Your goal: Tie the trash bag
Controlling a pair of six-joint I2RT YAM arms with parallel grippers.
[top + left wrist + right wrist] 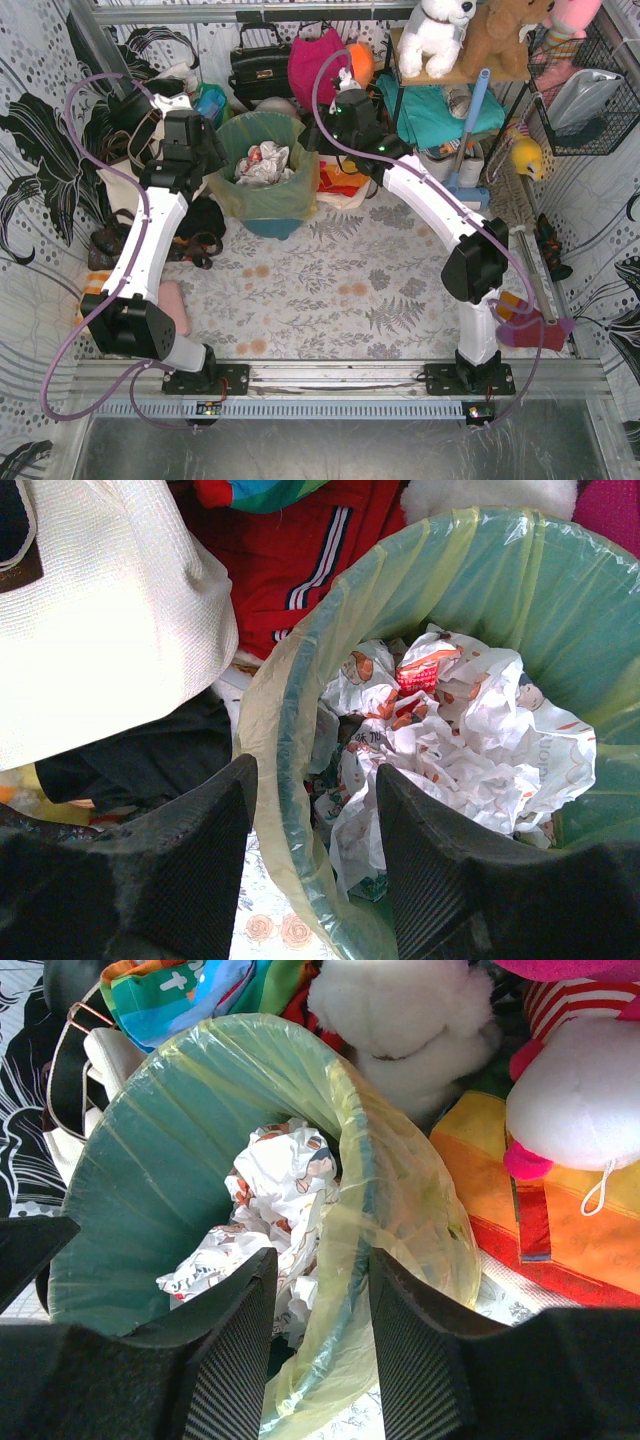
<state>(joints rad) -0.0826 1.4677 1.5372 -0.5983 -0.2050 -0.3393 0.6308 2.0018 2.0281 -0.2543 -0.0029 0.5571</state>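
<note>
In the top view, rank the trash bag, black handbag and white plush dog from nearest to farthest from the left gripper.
1. The trash bag, its rim at the left gripper.
2. The black handbag, farther back.
3. The white plush dog, far back right, on a shelf.

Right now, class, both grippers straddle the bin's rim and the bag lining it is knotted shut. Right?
No: the trash bag is not knotted; its mouth lies open over the bin, crumpled paper showing, as the left wrist view shows. The left gripper and right gripper do straddle the rim.
</note>
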